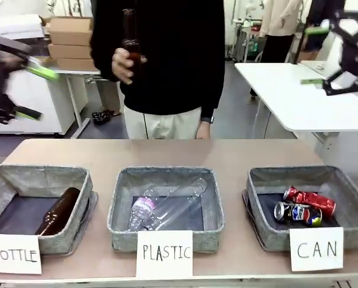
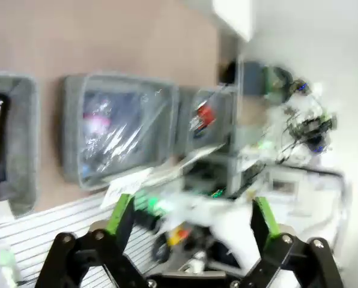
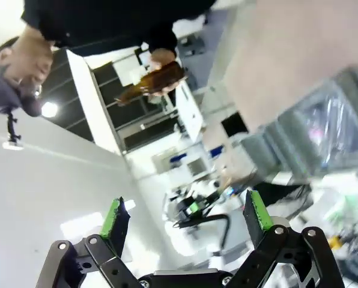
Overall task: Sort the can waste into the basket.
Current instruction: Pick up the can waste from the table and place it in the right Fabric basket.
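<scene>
Front view showed the sorting apparently done, both the red can (image 1: pixel 312 201) and the Pepsi can (image 1: pixel 297 213) lying in the basket (image 1: pixel 347 186) signed CAN, while the left gripper (image 1: pixel 24 90) and right gripper (image 1: pixel 323 57) hung raised, jaws wide, holding nothing.

Shiny red can (image 1: pixel 311 201), blue-red logo can (image 1: pixel 297 213), grey basket (image 1: pixel 347 187).

Shiny metal cans (image 1: pixel 303 207) in matt woven-fabric basket (image 1: pixel 353 198).
</scene>
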`<state>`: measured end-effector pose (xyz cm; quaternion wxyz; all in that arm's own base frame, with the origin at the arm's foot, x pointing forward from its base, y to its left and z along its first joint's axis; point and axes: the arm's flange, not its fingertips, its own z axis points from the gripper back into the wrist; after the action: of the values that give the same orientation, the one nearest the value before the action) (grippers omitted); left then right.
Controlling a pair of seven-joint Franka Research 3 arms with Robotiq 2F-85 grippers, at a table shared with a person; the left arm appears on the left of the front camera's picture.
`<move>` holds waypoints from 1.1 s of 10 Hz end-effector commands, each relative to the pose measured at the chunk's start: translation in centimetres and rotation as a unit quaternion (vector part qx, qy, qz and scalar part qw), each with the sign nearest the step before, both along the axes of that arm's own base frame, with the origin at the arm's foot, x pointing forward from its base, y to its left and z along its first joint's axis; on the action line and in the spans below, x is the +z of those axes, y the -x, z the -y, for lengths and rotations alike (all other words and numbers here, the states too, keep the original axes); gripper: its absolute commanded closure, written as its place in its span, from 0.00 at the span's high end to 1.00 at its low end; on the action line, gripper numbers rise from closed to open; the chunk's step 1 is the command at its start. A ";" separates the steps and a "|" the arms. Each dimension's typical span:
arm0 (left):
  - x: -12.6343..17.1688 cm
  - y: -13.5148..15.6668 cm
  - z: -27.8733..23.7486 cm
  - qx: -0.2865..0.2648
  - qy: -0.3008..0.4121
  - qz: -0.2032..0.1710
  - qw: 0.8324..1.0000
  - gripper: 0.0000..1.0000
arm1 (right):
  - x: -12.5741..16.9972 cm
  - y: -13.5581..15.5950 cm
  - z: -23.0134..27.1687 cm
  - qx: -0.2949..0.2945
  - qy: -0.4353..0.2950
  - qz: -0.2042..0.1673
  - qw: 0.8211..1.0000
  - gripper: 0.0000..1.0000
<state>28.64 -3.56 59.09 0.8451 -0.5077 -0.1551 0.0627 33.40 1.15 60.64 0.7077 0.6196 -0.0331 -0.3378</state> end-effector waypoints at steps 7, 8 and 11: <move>0.5 1.6 -2.1 0.051 0.061 0.028 0.996 1.00 | 0.0 0.0 0.0 0.000 0.000 0.000 1.000 1.00; 0.5 1.6 -2.1 0.051 0.061 0.028 0.996 1.00 | 0.0 0.0 0.0 0.000 0.000 0.000 1.000 1.00; 0.5 1.6 -2.1 0.051 0.061 0.028 0.996 1.00 | 0.0 0.0 0.0 0.000 0.000 0.000 1.000 1.00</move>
<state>27.04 -1.78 59.48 0.8023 -0.5518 -0.1977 0.1128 33.27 1.18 61.02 0.7058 0.6208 -0.0230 -0.3405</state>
